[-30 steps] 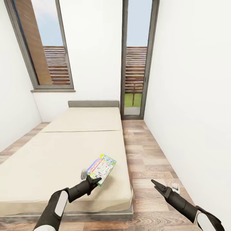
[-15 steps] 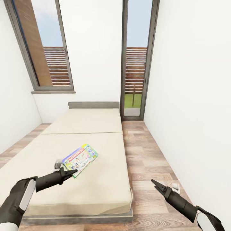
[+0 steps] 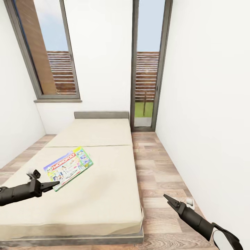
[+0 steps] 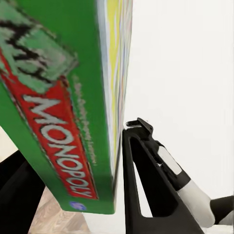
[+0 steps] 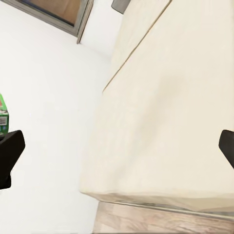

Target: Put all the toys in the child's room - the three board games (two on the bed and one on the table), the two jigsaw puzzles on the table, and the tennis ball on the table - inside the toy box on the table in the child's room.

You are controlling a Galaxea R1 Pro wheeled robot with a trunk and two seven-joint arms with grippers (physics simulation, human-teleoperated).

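The child's room has white walls, a wood-plank floor [image 3: 163,173] and two tall dark-framed windows [image 3: 47,52] on the far wall. The bed [image 3: 90,180] takes up the middle and left of the head view, a plain beige mattress on a grey frame with a grey headboard [image 3: 101,114] against the far wall.

The Monopoly board game [image 3: 68,167] is up off the mattress over the bed's left half, its printed white face with the colourful border tilted toward the camera. The left gripper [image 3: 52,184] reaches in from the left edge of the head view and grips the box's near edge. In the left wrist view the box's green side with the red Monopoly logo [image 4: 58,122] sits between the dark fingers [image 4: 146,170], so the jaws are closed on it.

The right gripper [image 3: 167,199] hangs low over the floor to the right of the bed, well apart from the game. Its jaws hold nothing and stand wide in the right wrist view, a dark fingertip [image 5: 9,156] at either edge of the picture.
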